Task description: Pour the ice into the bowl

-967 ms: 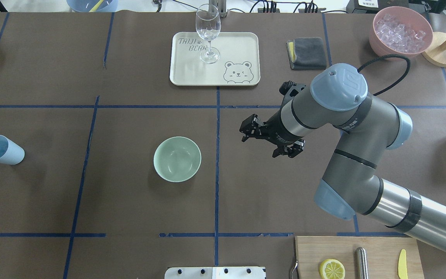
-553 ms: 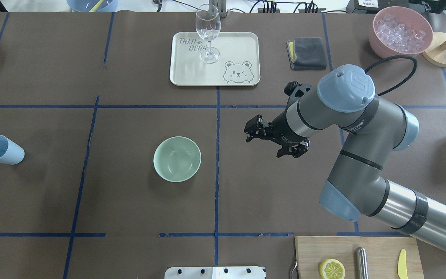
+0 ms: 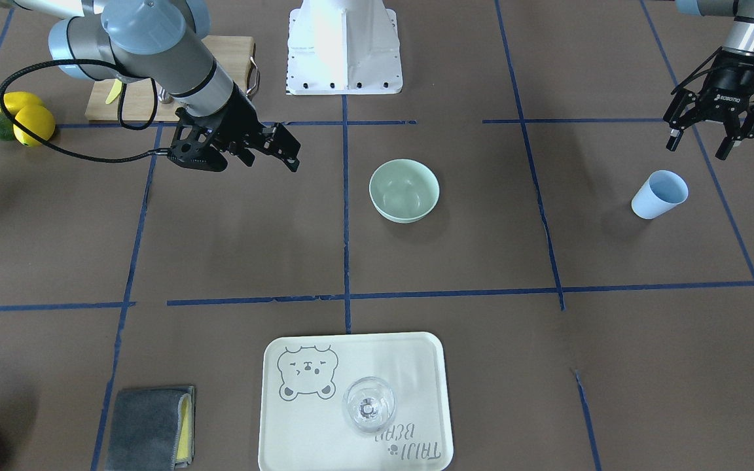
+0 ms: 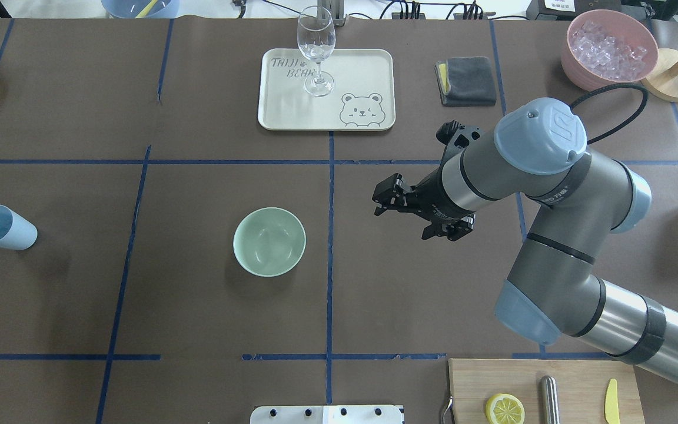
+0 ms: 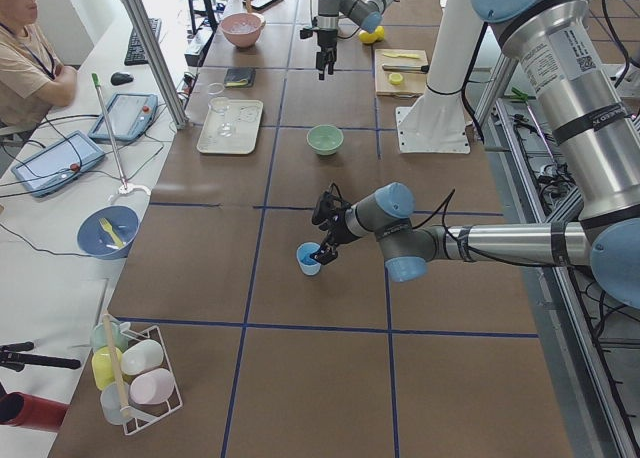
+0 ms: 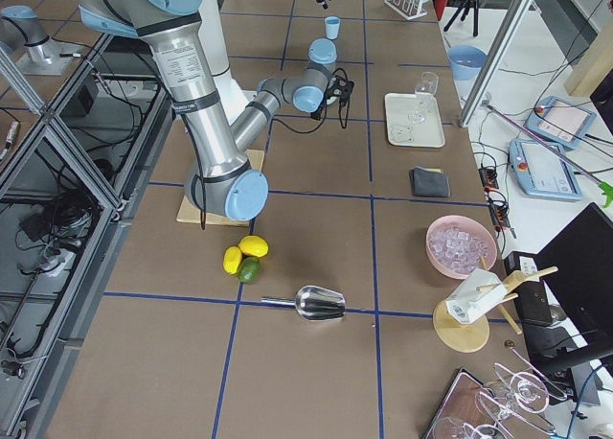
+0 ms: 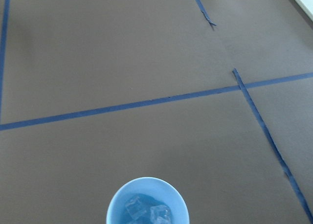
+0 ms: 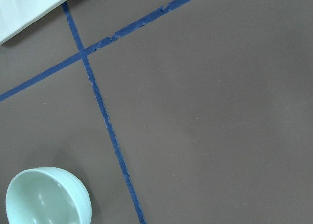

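The pale mint-green bowl [image 4: 269, 241] [image 3: 404, 190] [image 8: 46, 197] stands upright and holds nothing, near the table's middle. A light blue cup [image 4: 2, 228] [image 3: 659, 194] [image 7: 147, 204] stands far out on the left side, and the left wrist view shows a few clear ice cubes [image 7: 146, 214] in it. My left gripper [image 3: 704, 147] hangs open just behind and above the cup without touching it. My right gripper [image 4: 401, 222] [image 3: 272, 160] is open with nothing in it, hovering to the right of the bowl and well apart from it.
A cream tray [image 4: 280, 112] at the far side carries a wine glass [image 4: 316, 50]. A grey cloth [image 4: 465, 80] and a pink container [image 4: 608, 47] sit far right. A cutting board [image 4: 542, 391] with a lemon slice lies near the front right. Whole lemons [image 3: 23, 118] lie beside it.
My right gripper has barely moved and is still open. The left fingertip that showed at the cup's rim has pulled back toward the left edge.
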`<state>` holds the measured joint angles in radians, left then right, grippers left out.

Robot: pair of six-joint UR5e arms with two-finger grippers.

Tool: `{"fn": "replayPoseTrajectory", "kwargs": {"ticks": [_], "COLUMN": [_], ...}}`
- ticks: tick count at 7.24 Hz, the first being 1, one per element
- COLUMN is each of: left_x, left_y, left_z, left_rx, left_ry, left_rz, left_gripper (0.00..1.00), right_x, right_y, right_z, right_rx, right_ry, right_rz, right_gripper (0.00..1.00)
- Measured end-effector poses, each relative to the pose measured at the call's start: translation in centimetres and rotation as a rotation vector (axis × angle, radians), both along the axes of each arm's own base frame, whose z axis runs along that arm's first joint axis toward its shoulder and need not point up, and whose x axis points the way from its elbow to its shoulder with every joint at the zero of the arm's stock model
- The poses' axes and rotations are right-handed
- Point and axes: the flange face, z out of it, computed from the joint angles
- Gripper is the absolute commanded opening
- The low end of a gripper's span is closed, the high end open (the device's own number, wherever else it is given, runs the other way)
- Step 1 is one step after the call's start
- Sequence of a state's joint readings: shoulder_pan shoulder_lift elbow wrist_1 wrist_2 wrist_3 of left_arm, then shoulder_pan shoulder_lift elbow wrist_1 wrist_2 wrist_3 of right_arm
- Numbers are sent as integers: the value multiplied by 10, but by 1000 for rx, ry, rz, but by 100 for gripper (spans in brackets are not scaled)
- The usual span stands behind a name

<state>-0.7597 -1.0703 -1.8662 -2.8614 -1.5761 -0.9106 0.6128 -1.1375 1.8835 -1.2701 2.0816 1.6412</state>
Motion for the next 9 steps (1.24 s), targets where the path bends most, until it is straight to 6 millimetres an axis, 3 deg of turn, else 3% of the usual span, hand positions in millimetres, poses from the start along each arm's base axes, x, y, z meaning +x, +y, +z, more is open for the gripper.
{"fn": "replayPoseTrajectory", "kwargs": {"ticks": [2, 4, 7, 9], "left_x": [31, 62, 75, 97], "left_y": [26, 53, 64, 63], "left_z": [17, 47, 73, 80], "left_rx": [-68, -69, 53, 116], "left_ry": [50, 64, 35, 35], "left_rz": [-120, -247, -381, -425], "left_gripper": [99, 99, 99, 99], "right_x": [1, 0, 0, 1], "right_y": [7, 9, 9, 9], "right_z": [-3, -4, -2, 2], "right_rx": [5, 8, 8, 5], "right_ry": [-7, -7, -5, 1], "right_rz": [-4, -5, -3, -3], "right_gripper": [100, 100, 100, 100]}}
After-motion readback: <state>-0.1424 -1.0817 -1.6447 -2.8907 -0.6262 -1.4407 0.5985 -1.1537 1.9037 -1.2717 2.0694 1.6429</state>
